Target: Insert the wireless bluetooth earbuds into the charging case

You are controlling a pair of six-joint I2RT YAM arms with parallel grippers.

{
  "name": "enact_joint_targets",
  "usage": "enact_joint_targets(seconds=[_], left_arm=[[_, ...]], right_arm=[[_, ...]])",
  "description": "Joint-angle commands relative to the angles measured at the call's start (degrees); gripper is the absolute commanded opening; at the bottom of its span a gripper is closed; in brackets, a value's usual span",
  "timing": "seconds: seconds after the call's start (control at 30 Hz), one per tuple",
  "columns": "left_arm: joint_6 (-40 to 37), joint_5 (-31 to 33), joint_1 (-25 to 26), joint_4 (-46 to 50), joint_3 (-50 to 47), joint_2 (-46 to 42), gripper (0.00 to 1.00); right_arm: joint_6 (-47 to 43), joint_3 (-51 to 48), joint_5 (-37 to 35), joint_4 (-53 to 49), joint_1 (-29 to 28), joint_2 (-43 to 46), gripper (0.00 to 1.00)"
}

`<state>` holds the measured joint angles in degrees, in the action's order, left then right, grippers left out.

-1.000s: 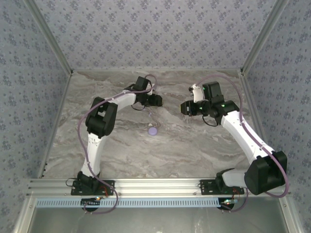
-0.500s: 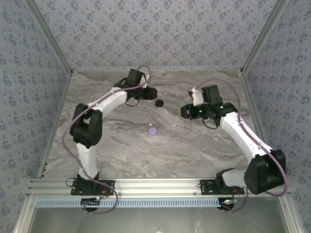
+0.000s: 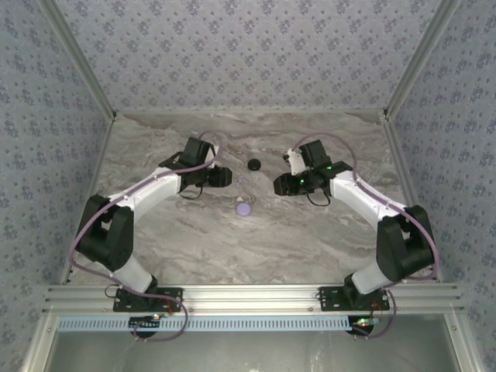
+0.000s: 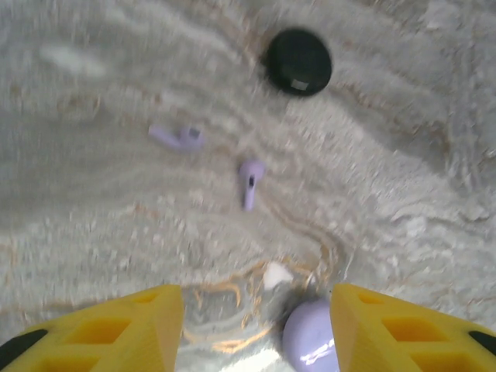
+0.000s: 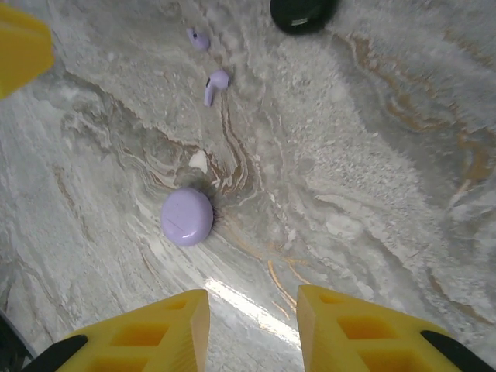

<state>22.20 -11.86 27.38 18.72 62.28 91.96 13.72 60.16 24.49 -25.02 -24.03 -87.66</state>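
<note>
L gripper [image 3: 229, 177] pulled back; black disc [image 3: 253, 164] uncovered

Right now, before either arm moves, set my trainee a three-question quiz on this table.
1. True or false: the earbuds already sit inside the charging case.
2. Pick one: the round disc lying beyond the earbuds is A) white, B) black, C) yellow.
3. Fill the gap: the left claw and the right claw both have their jaws ____, with nothing between them.

Key: 1 false, both lie loose on the table, apart from the case; 2 B; 3 open.
</note>
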Motion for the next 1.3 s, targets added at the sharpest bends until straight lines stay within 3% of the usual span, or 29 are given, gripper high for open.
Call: enact_joint_targets(seconds=[0.0,0.6,1.27], left_arm=[[2.57,-1.48,0.26,-2.55,-3.05,-2.40,0.51],[6.44,-3.92,4.87,-5.56,-1.98,9.57,0.19],[6.11,-4.14,6.43,-2.30,-2.95,10.74,0.14]], right_arm=[[2.70,1.39,-1.06,2.09,-2.49,-4.14,0.37],[8.88,4.95,-0.50,5.83,-10.49,-17.96,0.22],[9.06,10.88,-0.60,3.78,-11.39,-23.58,0.20]])
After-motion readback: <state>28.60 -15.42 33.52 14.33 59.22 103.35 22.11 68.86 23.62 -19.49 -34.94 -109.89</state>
